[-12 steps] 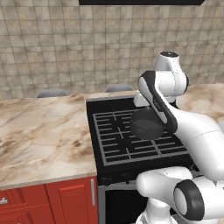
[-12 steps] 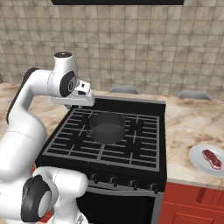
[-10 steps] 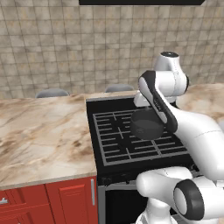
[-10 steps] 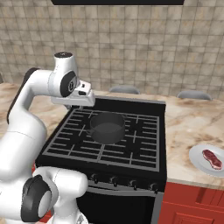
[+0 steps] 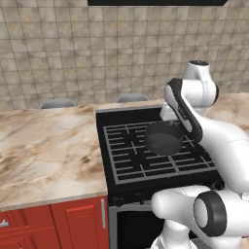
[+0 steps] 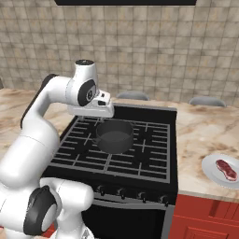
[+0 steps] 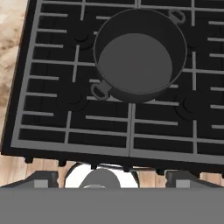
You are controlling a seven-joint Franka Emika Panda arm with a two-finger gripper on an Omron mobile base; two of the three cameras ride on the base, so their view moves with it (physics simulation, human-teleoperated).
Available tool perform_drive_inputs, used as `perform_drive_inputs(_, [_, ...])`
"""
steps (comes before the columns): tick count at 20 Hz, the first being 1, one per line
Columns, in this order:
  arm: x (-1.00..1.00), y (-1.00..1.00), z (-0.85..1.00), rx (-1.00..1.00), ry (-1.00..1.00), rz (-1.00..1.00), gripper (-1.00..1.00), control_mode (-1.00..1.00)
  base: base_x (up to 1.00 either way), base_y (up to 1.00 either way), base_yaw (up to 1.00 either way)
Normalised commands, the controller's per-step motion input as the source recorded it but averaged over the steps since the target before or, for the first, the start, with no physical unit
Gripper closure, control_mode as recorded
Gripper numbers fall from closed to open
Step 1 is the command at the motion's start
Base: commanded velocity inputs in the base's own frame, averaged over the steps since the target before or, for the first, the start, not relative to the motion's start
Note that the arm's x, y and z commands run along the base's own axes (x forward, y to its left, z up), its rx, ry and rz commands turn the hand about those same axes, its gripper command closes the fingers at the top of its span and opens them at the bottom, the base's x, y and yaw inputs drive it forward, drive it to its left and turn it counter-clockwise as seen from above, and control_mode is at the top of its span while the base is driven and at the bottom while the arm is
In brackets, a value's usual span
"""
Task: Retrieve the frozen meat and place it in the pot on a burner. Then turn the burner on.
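Taking the pot (image 6: 113,136) as our landmark, we find our gripper (image 7: 112,178) up above its left rear side in the right base view, jaws spread wide and holding nothing. The pot itself stands upright and empty on the burner (image 6: 140,156) grate, near the middle of the black range. Well to the right of the pot, past the range's edge, the frozen meat (image 6: 226,169) lies on a white plate (image 6: 211,170) on the marble counter (image 6: 198,140).
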Motion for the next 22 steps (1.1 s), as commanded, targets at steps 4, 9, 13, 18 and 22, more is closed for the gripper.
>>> perform_drive_inputs(4, [0.07,-0.46,-0.01,0.0,0.0,0.01,-1.0,-1.0,0.0,0.0,0.0])
perform_drive_inputs(9, [0.0,-0.71,-0.03,0.0,0.0,0.01,-1.0,-1.0,0.0,0.0,0.0])
perform_drive_inputs(13, [0.03,-0.66,0.0,0.0,0.0,0.03,-1.0,-1.0,0.0,0.0,0.0])
perform_drive_inputs(18, [0.01,-0.71,-0.05,0.0,0.0,0.05,-1.0,-1.0,0.0,0.0,0.0])
perform_drive_inputs(22, [0.02,-0.76,-0.13,0.0,0.0,0.04,-1.0,-1.0,0.0,0.0,0.0])
